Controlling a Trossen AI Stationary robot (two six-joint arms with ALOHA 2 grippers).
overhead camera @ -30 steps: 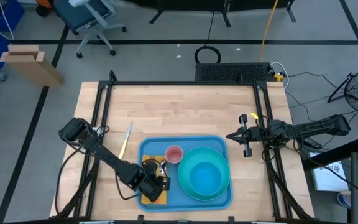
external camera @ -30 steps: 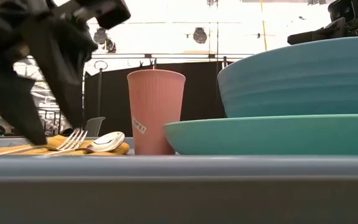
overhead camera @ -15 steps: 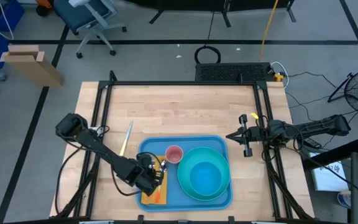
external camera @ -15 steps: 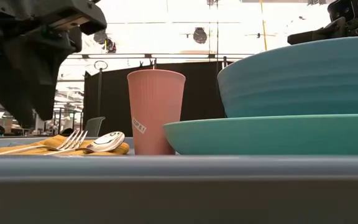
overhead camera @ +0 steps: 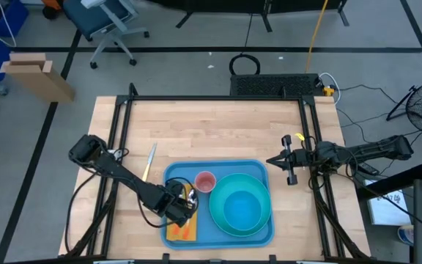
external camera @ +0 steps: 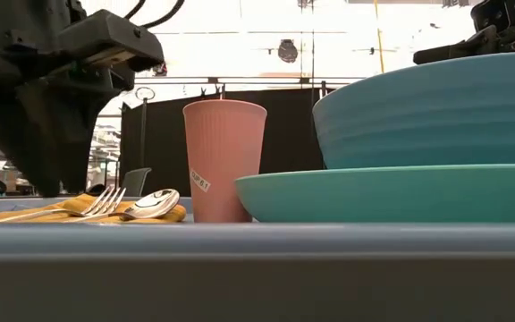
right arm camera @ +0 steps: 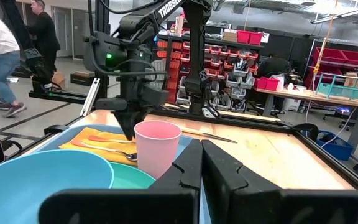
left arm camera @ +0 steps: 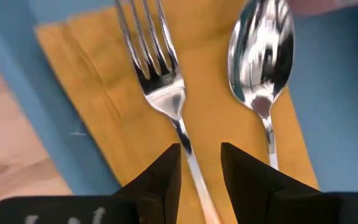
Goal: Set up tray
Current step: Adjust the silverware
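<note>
The blue tray (overhead camera: pixel 218 164) lies on the wooden table near its near edge. On its left part an orange napkin (left arm camera: pixel 104 93) carries a fork (left arm camera: pixel 163 93) and a spoon (left arm camera: pixel 263 56) lying side by side. A pink cup (overhead camera: pixel 205 181) stands upright beside a turquoise bowl (overhead camera: pixel 240 205), which sits on a turquoise plate (external camera: pixel 392 192). My left gripper (left arm camera: pixel 201 165) hovers open above the napkin, one finger on each side of the fork's handle and clear of it. My right gripper (overhead camera: pixel 271 160) waits shut above the table's right side.
A table knife (overhead camera: pixel 149 163) lies on the bare wood left of the tray, pointing toward the far edge. Black frame rails (overhead camera: pixel 123 125) run along the table's left and right sides. The far half of the table is bare wood. People move in the room behind.
My left gripper has drawn back a little toward the far edge. The fork, spoon and napkin have stayed where they lay. More of the napkin now shows from above.
</note>
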